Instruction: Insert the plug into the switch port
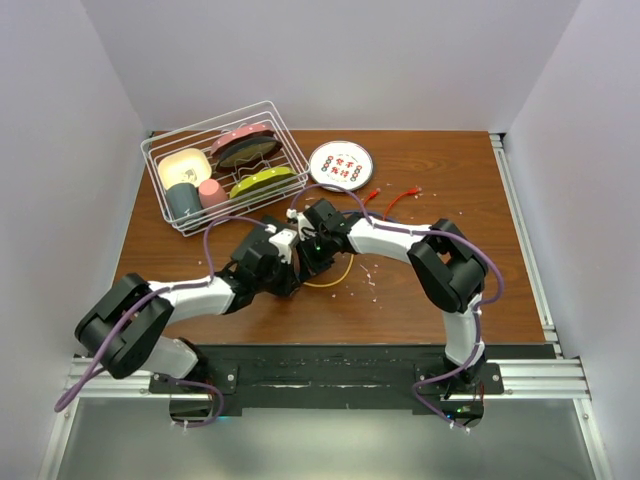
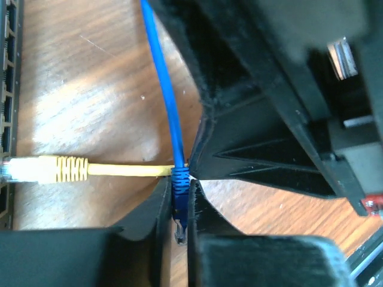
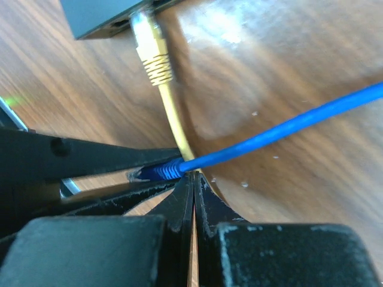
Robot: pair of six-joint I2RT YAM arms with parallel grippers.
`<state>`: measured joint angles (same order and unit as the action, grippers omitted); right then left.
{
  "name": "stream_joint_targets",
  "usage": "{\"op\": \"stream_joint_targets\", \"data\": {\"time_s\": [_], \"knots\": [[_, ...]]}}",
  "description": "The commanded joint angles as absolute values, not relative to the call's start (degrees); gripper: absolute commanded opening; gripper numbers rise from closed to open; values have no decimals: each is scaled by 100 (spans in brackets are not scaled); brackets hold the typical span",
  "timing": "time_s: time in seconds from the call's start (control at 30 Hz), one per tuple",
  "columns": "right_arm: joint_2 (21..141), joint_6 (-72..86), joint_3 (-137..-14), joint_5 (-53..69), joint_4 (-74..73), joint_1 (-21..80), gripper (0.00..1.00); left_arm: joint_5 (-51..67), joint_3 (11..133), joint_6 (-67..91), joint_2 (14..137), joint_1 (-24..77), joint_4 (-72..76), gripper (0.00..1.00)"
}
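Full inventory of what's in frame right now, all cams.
table: 1, brown wood, under everything
wire rack: 1, white, far left
cream bowl: 1, in rack
cups: 2, grey and pink, in rack
plates: 2, pink-rimmed dark and yellow-green, in rack
white plate: 1, patterned, right of rack
red cable pieces: 2, right of white plate
switch: 1, dark, mid-table, hidden by the arms from above
yellow cable: 1, its plug in a switch port
blue cable: 1, trailing from its plug
blue plug: 1, not in a port
left pincer: shut on blue plug
right pincer: shut, tips at the blue cable
arms: 2, white-black, meeting mid-table
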<state>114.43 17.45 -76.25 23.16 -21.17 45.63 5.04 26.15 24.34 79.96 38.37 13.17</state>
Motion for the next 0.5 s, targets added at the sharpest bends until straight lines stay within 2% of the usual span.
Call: {"op": "stream_joint_targets", "data": {"time_s": [0.0,0.13,0.23,0.3,0.37,0.4,0.47], "knots": [[11250,1714,-7743,2330,-2082,4614,0,351,3014,2338,8174,3867,1503,0],[10891,1425,-7831,1865,-2399,4457,0,588,3032,2250,7788,3850,1275,0],[10425,1100,-7779,1653,-2531,4254,6,957,3102,2083,7305,3841,1038,0],[9996,819,-7726,1705,-2558,4079,24,1220,3269,1987,6963,3824,766,0],[9661,608,-7638,1784,-2549,3956,34,1423,3470,1846,6777,3771,590,0],[9511,476,-7594,1793,-2531,3929,44,1659,3550,1776,6646,3710,424,0],[9054,405,-7541,1837,-2461,3885,52,1906,3786,1723,6592,3622,256,0]]}}
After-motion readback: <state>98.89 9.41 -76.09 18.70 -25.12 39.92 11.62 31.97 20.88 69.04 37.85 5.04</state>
